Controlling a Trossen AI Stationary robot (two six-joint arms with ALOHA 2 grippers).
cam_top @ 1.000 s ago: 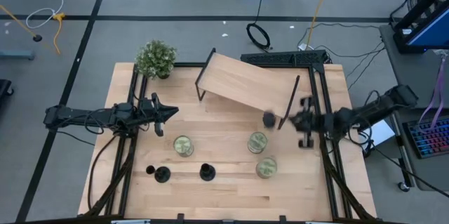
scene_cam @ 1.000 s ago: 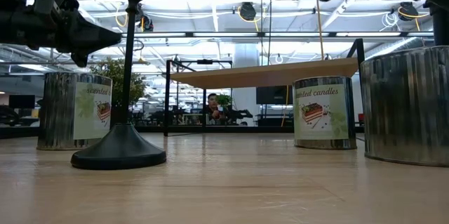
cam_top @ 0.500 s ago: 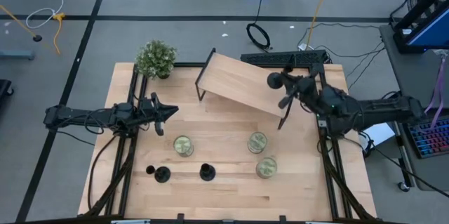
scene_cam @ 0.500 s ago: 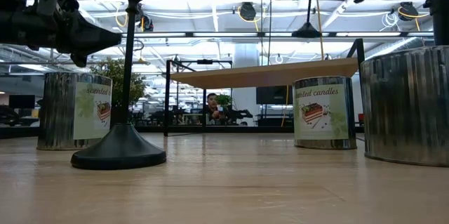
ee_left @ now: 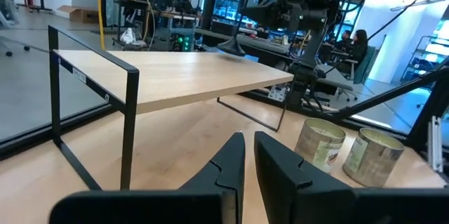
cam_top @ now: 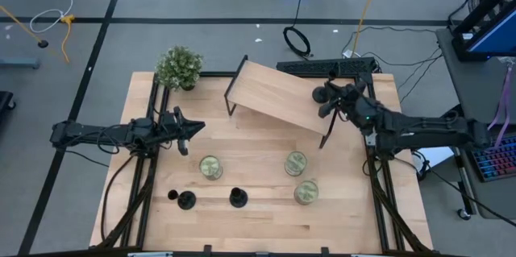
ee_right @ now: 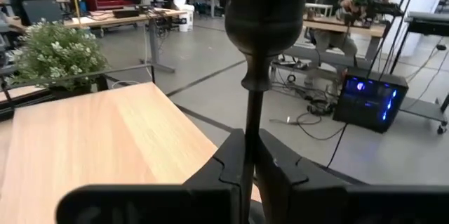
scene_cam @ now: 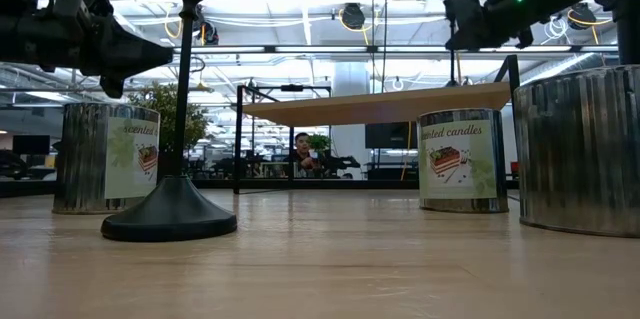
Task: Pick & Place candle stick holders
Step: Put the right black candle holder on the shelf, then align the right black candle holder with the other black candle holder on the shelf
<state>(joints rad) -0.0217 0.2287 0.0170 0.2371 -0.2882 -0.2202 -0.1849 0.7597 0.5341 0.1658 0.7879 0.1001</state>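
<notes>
Wooden counter (cam_top: 258, 209) carries a raised shelf (cam_top: 278, 96); above its right end the right hand (cam_top: 329, 100) clamps a candle stick holder (ee_right: 261, 13) by the stem, upright, base just over the board, while the left hand (cam_top: 192, 128) waits nearly closed, empty

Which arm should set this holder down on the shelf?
Right. Its tool is shut on a candle stick holder above the wooden shelf. The left tool waits empty beside the table's left edge.
</notes>
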